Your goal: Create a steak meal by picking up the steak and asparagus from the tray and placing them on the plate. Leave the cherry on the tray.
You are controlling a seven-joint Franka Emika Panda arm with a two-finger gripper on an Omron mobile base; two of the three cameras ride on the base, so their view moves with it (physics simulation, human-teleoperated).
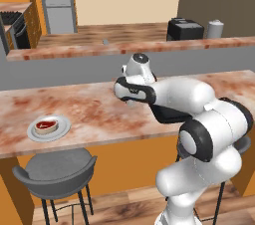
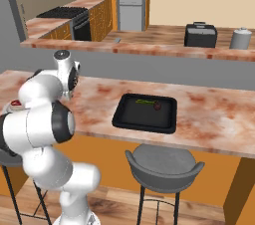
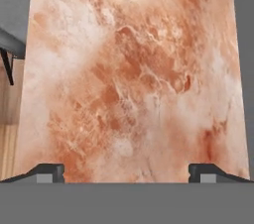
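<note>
Currently:
Gripper [image 3: 126,171]: hovering above bare counter [image 3: 139,94], jaws spread wide (nothing held).
Steak [image 1: 46,125]: sitting on plate [image 1: 35,133].
Asparagus [image 2: 145,102]: lying in tray [image 2: 130,118], beside cherry [image 2: 157,105].

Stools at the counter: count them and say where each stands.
2. One grey stool stands below the plate; another stool stands below the tray. More may be hidden behind the arm.

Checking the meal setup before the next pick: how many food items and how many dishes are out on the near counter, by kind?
Steak: 1
Asparagus: 1
Cherry: 1
Plate: 1
Tray: 1
Total: 5
</note>
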